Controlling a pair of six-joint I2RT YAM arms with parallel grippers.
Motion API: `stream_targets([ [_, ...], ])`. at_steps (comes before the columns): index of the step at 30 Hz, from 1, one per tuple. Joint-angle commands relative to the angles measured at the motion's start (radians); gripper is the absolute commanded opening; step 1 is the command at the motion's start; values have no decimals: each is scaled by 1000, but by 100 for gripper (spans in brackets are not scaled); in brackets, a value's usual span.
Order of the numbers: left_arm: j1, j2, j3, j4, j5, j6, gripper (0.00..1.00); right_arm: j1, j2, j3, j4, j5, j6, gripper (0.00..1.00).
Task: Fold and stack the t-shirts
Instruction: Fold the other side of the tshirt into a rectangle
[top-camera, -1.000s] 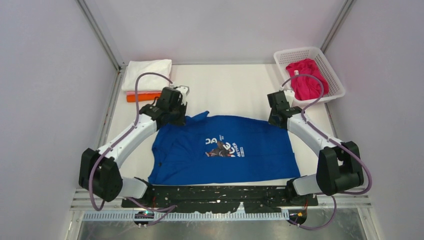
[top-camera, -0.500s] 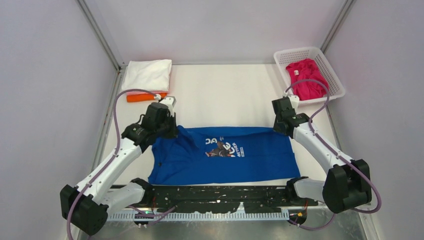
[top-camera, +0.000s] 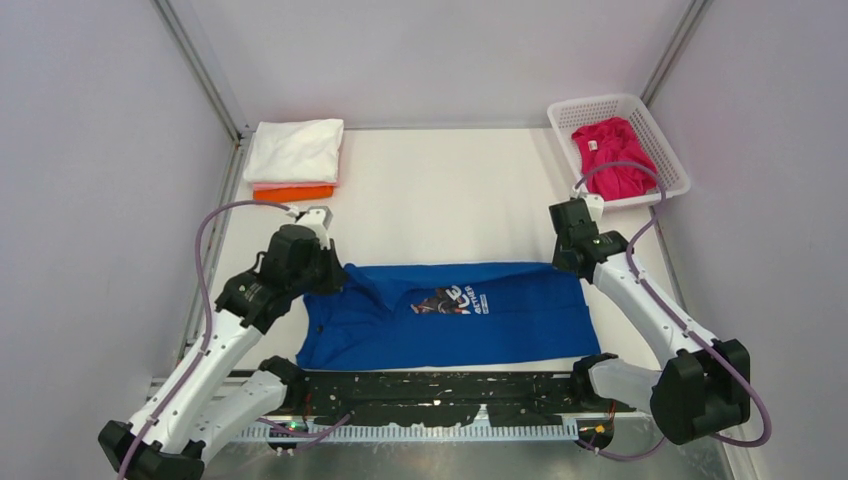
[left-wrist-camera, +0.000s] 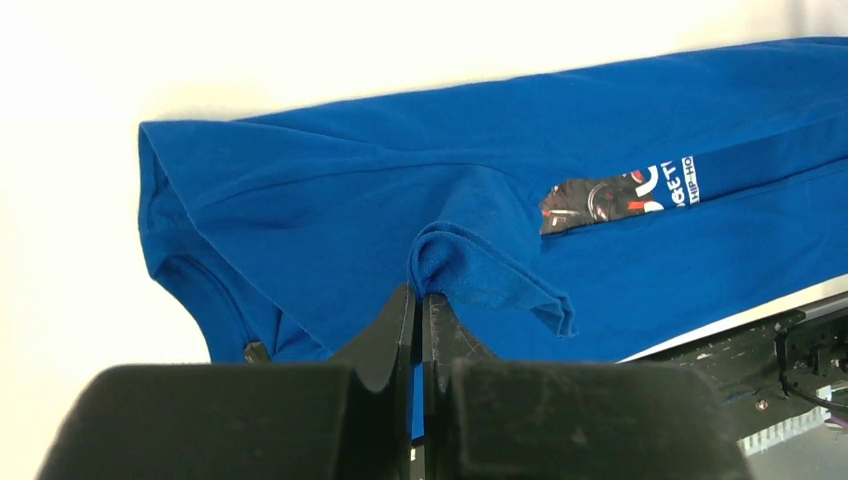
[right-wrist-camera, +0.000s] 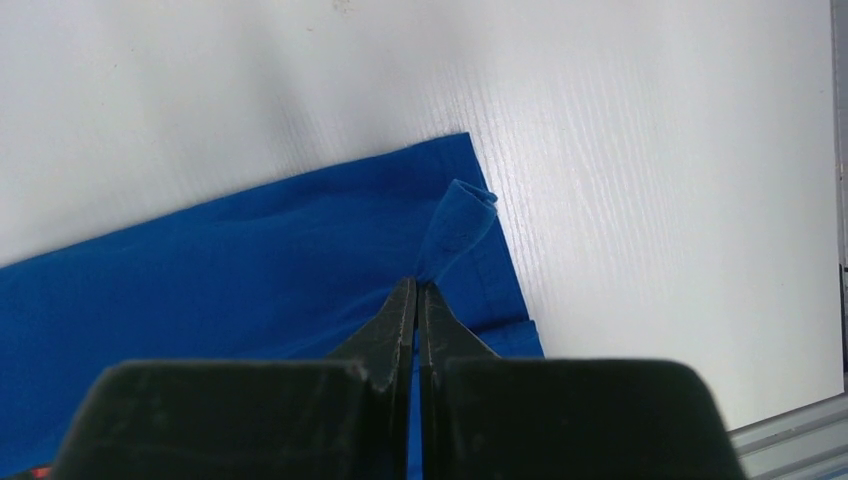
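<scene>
The royal blue t-shirt (top-camera: 445, 315) lies near the table's front edge, its far part folded over toward me so the print (top-camera: 450, 298) is half covered. My left gripper (top-camera: 322, 272) is shut on the shirt's far-left edge, which bunches at the fingertips in the left wrist view (left-wrist-camera: 421, 292). My right gripper (top-camera: 566, 260) is shut on the far-right corner, pinched in the right wrist view (right-wrist-camera: 417, 285). A folded white t-shirt (top-camera: 297, 150) lies on a pale pink and an orange one (top-camera: 292, 192) at the back left. A magenta t-shirt (top-camera: 612, 155) lies in the basket.
The white lattice basket (top-camera: 668, 150) stands at the back right corner. The stack of folded shirts sits against the left rail. The black frame (top-camera: 440, 392) runs along the table's near edge just below the blue shirt's hem. Side walls close in left and right.
Both grippers have pulled the blue shirt's far edge toward the near side, folding it over itself. The shirt now looks shorter and the print is partly covered.
</scene>
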Motion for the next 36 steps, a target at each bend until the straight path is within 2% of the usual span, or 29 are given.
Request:
stream_targets([
  [1, -6, -53, -26, -43, 16, -52, 0, 4, -40, 17, -34, -1, -7, 5],
  [12, -23, -106, -170, -97, 53, -165, 0, 4, -20, -45, -69, -24, 38, 5],
  [14, -30, -117, -199, -122, 57, -194, 13, 4, 0, -60, -70, -22, 56, 6],
  [17, -48, -140, -240, -169, 105, -258, 23, 4, 28, -74, -80, -23, 77, 13],
  [18, -58, -153, -252, -194, 120, -285, 32, 4, 30, -76, -86, -20, 89, 22],
  [19, -68, -167, -261, -225, 131, -309, 38, 4, 31, -77, -98, -12, 95, 26],
  [20, -78, -182, -266, -264, 135, -328, 43, 4, 30, -76, -110, -10, 104, 35],
  [21, -82, -198, -263, -318, 129, -340, 46, 4, 26, -75, -118, -3, 110, 40],
  [22, -83, -210, -248, -379, 105, -350, 51, 3, 21, -72, -136, 3, 114, 52],
  [23, -84, -221, -225, -439, 68, -362, 60, 4, 19, -63, -144, 20, 120, 59],
  [25, -83, -228, -160, -524, -15, -366, 79, 3, 6, -47, -159, 43, 122, 80],
  [27, -83, -226, -98, -515, -42, -353, 98, 4, -13, -32, -149, 39, 113, 89],
  [28, -84, -221, -73, -482, -31, -339, 99, 4, -35, -29, -122, 24, 102, 90],
  [31, -84, -195, -72, -311, 34, -307, 100, 5, -102, -48, -5, -212, 5, 94],
  [32, -83, -182, -84, -245, 62, -302, 100, 5, -137, -60, 83, -376, -16, 95],
  [33, -83, -165, -98, -185, 71, -300, 100, 7, -156, -95, 128, -456, -45, 95],
  [34, -83, -136, -106, -126, 68, -300, 100, 11, -179, -111, 216, -613, -54, 95],
  [36, -81, -74, -103, -37, 36, -282, 100, 62, -194, -156, 329, -743, -72, 95],
])
